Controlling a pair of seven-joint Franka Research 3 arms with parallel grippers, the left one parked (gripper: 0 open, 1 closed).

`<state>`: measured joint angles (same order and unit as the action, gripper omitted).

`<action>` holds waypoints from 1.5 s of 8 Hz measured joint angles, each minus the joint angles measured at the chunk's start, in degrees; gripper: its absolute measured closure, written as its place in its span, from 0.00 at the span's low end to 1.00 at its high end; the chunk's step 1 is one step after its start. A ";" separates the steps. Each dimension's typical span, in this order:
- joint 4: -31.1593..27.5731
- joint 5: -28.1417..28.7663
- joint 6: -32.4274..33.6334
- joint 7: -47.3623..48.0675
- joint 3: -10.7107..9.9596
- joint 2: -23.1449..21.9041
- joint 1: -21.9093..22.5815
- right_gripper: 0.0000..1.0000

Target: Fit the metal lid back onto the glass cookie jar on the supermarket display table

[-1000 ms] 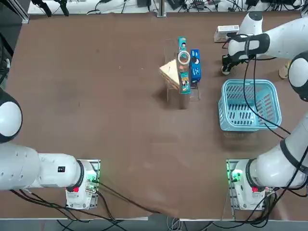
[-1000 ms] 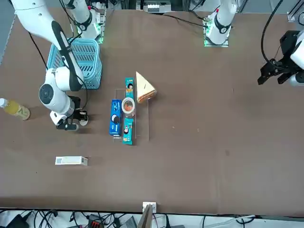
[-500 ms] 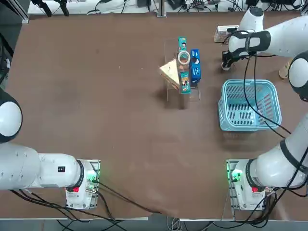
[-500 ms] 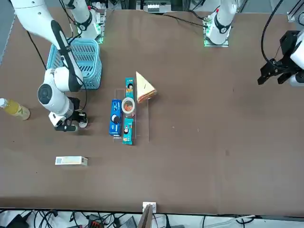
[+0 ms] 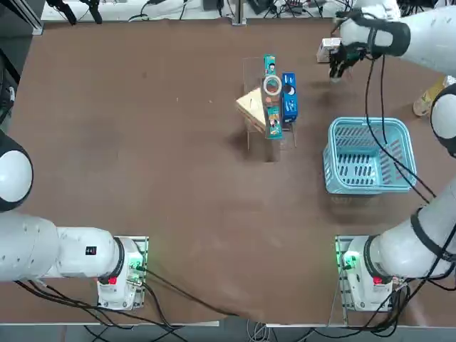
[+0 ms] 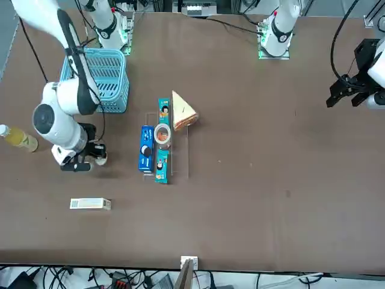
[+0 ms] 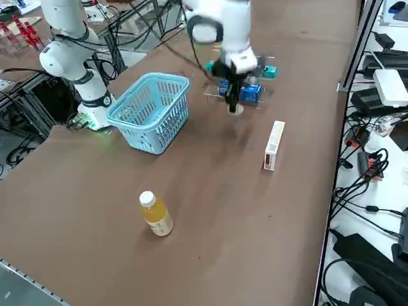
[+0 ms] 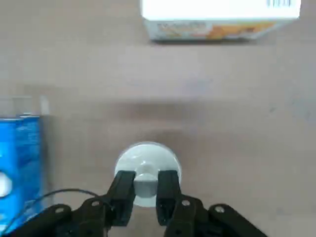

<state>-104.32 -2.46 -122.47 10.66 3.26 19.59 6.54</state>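
Note:
The metal lid (image 8: 148,154) is a pale round disc with a centre knob, and my right gripper (image 8: 146,178) is shut on that knob. The lid (image 6: 100,159) hangs well above the supermarket display table (image 5: 142,142), casting a soft shadow on it. In the top view my right gripper (image 5: 338,68) is near the far right, beside the white-and-orange box. The glass cookie jar (image 5: 272,85) stands lidless in the clear acrylic rack, well to the left of the gripper. From the front, the glass cookie jar (image 6: 162,135) shows its pale rim between the packets.
A white-and-orange box (image 5: 328,47) lies right behind the gripper. The blue basket (image 5: 370,155) stands nearer the arm's base. A blue packet (image 5: 289,96), teal packets and a sandwich wedge (image 5: 251,105) crowd the rack (image 5: 269,139). A juice bottle (image 7: 156,215) stands at the right edge.
My right gripper, shut on the lid, has lifted it off the table and moved away from the basket towards the white-and-orange box. The jar and rack have not moved.

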 joint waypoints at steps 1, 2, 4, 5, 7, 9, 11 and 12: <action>2.36 -0.43 3.84 3.52 0.39 -1.47 2.12 0.73; 3.91 -0.50 7.53 7.16 0.89 -3.04 4.27 0.73; 6.48 -0.51 14.94 13.43 1.38 -6.49 9.64 0.73; 7.81 -0.50 17.70 16.83 1.47 -7.86 12.48 0.73; 9.73 -0.50 18.93 23.94 1.60 -8.36 17.95 0.73; 10.02 -0.50 18.68 28.71 1.62 -7.04 21.19 0.73; 10.13 -0.50 14.68 32.39 1.61 -3.66 22.44 0.73; 10.77 -0.50 13.34 33.54 1.61 -1.99 23.07 0.73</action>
<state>-93.56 -2.96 -109.13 44.21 4.87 17.60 29.61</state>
